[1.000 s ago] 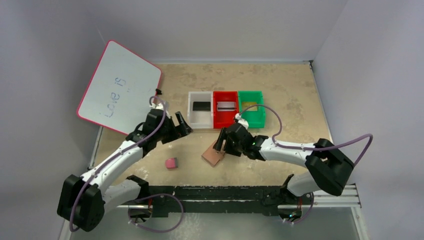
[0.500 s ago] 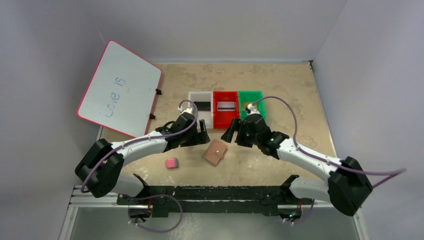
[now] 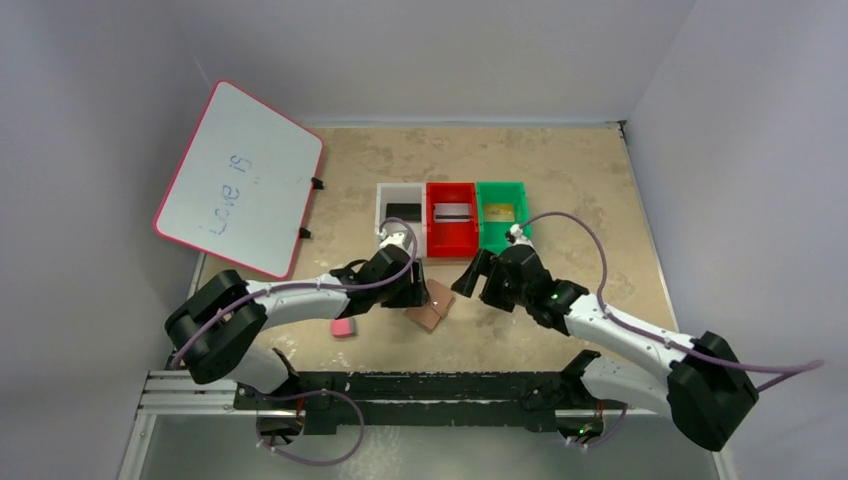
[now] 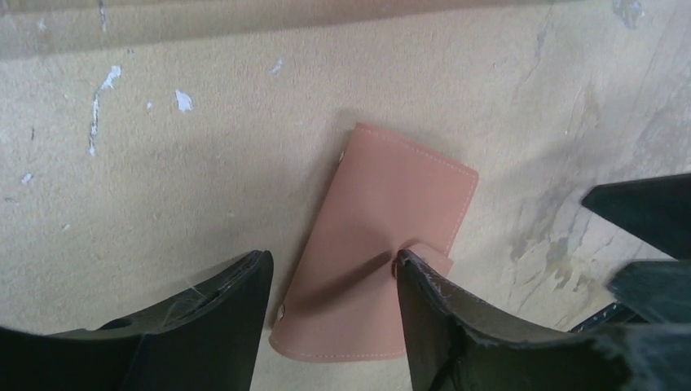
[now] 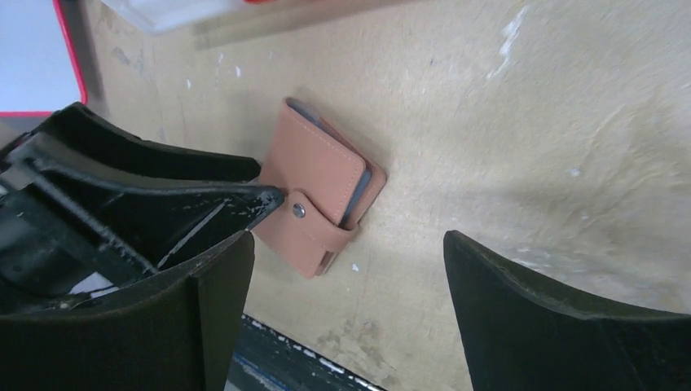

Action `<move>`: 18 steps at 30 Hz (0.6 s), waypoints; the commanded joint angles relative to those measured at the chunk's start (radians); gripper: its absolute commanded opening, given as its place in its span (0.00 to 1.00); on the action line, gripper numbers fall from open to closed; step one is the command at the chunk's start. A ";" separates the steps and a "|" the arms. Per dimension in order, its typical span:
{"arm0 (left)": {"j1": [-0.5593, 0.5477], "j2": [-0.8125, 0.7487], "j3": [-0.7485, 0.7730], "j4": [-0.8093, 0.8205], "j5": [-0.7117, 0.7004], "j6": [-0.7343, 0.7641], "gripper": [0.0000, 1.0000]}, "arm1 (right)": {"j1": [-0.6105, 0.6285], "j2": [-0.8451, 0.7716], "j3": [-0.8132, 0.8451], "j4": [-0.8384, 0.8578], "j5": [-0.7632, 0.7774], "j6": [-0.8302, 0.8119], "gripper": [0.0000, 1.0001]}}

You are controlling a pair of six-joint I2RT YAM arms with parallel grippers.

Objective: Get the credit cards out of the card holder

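Note:
The tan card holder (image 3: 432,310) lies folded shut on the table, its snap tab (image 5: 314,221) fastened. Blue-grey sleeve edges peek out at its side. My left gripper (image 3: 417,292) hangs low over it, open. In the left wrist view the two fingers straddle the card holder (image 4: 383,220), and the right finger (image 4: 424,293) is at the tab. My right gripper (image 3: 478,276) stands wide open just right of the holder, with nothing between its fingers. A black credit card (image 3: 401,211), a silver one (image 3: 452,211) and a gold one (image 3: 500,212) lie in the bins.
White bin (image 3: 383,225), red bin (image 3: 451,238) and green bin (image 3: 503,240) stand in a row behind the holder. A pink eraser (image 3: 342,327) lies left of it. A red-framed whiteboard (image 3: 240,175) leans at the back left. The arms' rail runs along the near edge.
My left arm has swung right from near the whiteboard to the card holder, its jaws narrowing. My right gripper has drawn back from the holder to its right and opened wider.

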 commanded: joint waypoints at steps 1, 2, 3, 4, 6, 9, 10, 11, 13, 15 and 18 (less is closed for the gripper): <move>-0.036 -0.081 -0.078 0.085 -0.013 -0.031 0.54 | 0.011 0.084 -0.056 0.190 -0.131 0.093 0.81; -0.051 -0.104 -0.098 0.090 -0.023 -0.040 0.50 | 0.021 0.097 -0.057 0.200 -0.130 0.109 0.77; -0.063 -0.124 -0.120 0.093 -0.032 -0.052 0.48 | 0.039 0.103 -0.049 0.190 -0.105 0.122 0.76; -0.078 -0.149 -0.141 0.093 -0.044 -0.068 0.47 | 0.062 0.101 -0.030 0.151 -0.058 0.138 0.75; -0.101 -0.202 -0.184 0.101 -0.057 -0.098 0.46 | 0.117 0.093 0.011 0.085 0.047 0.184 0.74; -0.120 -0.279 -0.208 0.087 -0.058 -0.116 0.46 | 0.184 0.130 0.075 0.073 0.077 0.204 0.72; -0.120 -0.298 -0.213 0.089 -0.059 -0.114 0.46 | 0.194 0.168 0.094 0.055 0.076 0.202 0.72; -0.119 -0.309 -0.214 0.093 -0.062 -0.105 0.46 | 0.197 0.210 0.133 0.030 0.081 0.193 0.72; -0.120 -0.307 -0.206 0.090 -0.077 -0.082 0.46 | 0.202 0.301 0.202 -0.043 0.116 0.167 0.71; -0.120 -0.289 -0.203 0.089 -0.104 -0.072 0.46 | 0.205 0.382 0.280 -0.122 0.161 0.137 0.67; -0.120 -0.278 -0.212 0.105 -0.142 -0.087 0.47 | 0.219 0.465 0.377 -0.247 0.240 0.129 0.66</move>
